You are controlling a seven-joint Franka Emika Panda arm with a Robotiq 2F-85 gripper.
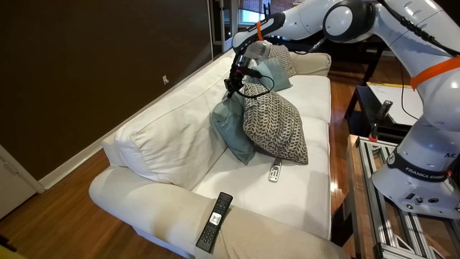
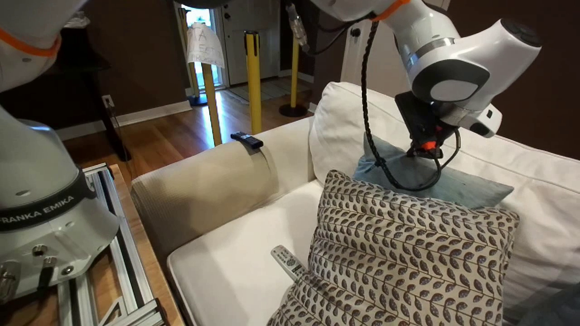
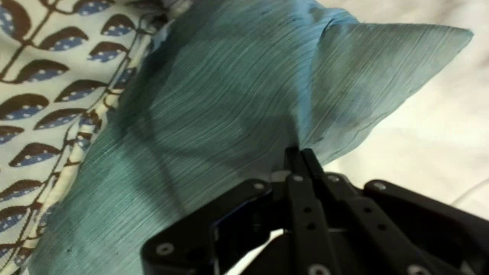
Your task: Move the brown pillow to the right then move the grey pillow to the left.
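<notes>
A black two-fingered gripper (image 3: 300,150) is clamping a fold of the blue-grey square cloth pillow (image 3: 214,110) directly beneath it (seemingly near its upper edge), which is leaning between a square brown-and-cream leaf-patterned cloth cushion (image 1: 276,124) and the white fabric sofa back (image 1: 181,133).

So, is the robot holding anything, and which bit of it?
Yes, the grey pillow: the fingers are shut on a pinched fold of its cloth, by the upper edge, between two corners.

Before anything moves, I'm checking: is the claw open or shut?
Shut: the wrist view shows the claw pinching the grey pillow's fabric, fingertips nearly touching.
</notes>
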